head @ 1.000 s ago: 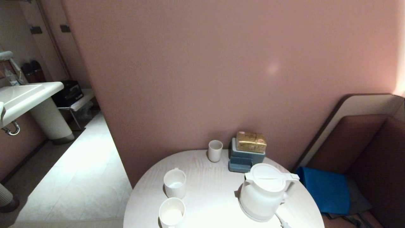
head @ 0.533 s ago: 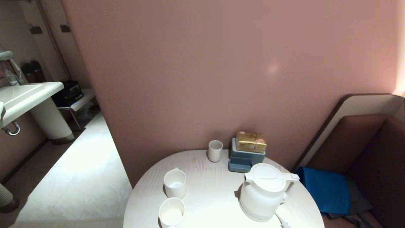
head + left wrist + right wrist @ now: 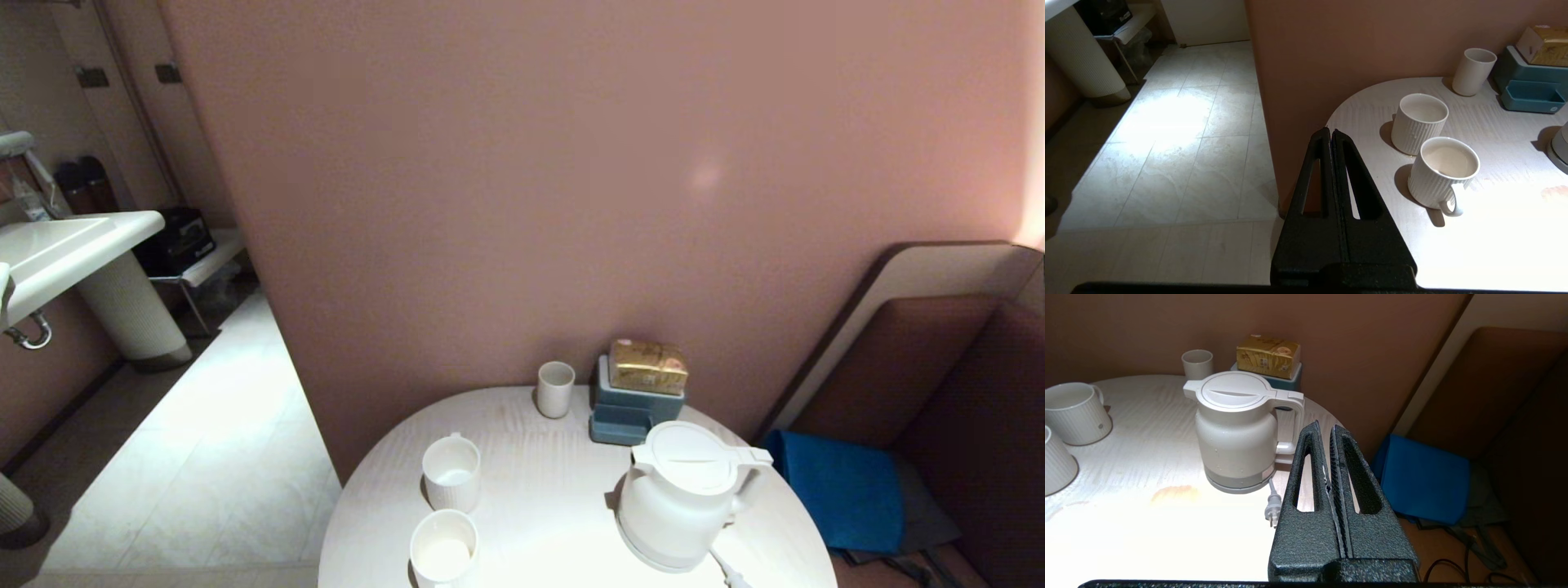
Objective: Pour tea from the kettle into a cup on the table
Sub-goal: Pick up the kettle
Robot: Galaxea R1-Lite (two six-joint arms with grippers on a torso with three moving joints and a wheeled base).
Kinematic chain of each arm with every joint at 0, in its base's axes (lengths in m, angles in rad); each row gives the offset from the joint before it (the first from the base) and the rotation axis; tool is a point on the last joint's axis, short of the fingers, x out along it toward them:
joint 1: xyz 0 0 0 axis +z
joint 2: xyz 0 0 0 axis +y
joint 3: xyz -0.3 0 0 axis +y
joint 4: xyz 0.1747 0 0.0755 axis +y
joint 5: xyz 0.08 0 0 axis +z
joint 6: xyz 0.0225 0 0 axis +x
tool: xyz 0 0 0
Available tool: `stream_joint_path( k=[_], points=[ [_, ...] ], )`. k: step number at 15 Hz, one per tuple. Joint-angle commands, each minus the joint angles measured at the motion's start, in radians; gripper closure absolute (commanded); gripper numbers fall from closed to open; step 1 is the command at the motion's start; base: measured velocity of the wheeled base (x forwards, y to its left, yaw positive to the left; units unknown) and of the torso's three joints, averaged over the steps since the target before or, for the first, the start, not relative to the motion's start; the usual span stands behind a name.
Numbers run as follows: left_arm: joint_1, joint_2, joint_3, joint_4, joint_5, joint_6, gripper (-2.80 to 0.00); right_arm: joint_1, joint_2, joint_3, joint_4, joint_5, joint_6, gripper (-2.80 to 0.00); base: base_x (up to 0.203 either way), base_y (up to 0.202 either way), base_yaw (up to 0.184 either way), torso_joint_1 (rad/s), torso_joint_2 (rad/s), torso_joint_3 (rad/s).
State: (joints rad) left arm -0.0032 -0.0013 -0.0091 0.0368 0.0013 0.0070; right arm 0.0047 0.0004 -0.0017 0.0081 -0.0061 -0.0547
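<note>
The white kettle (image 3: 678,498) stands on its disc base at the right of the round pale table (image 3: 547,482), lid shut, handle toward the right edge. Two ribbed white cups sit at the left: the far cup (image 3: 451,472) and the near cup (image 3: 443,549). A small plain cup (image 3: 555,389) stands by the wall. No tea shows. Neither arm appears in the head view. My left gripper (image 3: 1330,130) hangs shut and empty off the table's left edge, near the ribbed cups (image 3: 1443,171). My right gripper (image 3: 1325,425) is shut and empty just beside the kettle's (image 3: 1237,433) handle.
A blue box (image 3: 633,412) with a gold packet (image 3: 647,366) on top sits against the pink wall behind the kettle. The kettle's loose plug (image 3: 1271,508) lies on the table by an orange-brown smear (image 3: 1175,493). A blue bag (image 3: 841,490) lies on the bench at right. A sink (image 3: 57,245) stands far left.
</note>
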Motion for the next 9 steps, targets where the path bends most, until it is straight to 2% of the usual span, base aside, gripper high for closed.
stream_joint_path(
  k=[1, 9],
  points=[
    [0.000, 0.001, 0.000, 0.000, 0.000, -0.001, 0.00, 0.000, 0.001, 0.000, 0.000, 0.000, -0.001, 0.00, 0.000, 0.000, 0.000, 0.000, 0.00, 0.000],
    [0.000, 0.001, 0.000, 0.000, 0.000, -0.001, 0.00, 0.000, 0.001, 0.000, 0.000, -0.003, 0.013, 0.00, 0.000, 0.000, 0.000, 0.000, 0.00, 0.000]
  ],
)
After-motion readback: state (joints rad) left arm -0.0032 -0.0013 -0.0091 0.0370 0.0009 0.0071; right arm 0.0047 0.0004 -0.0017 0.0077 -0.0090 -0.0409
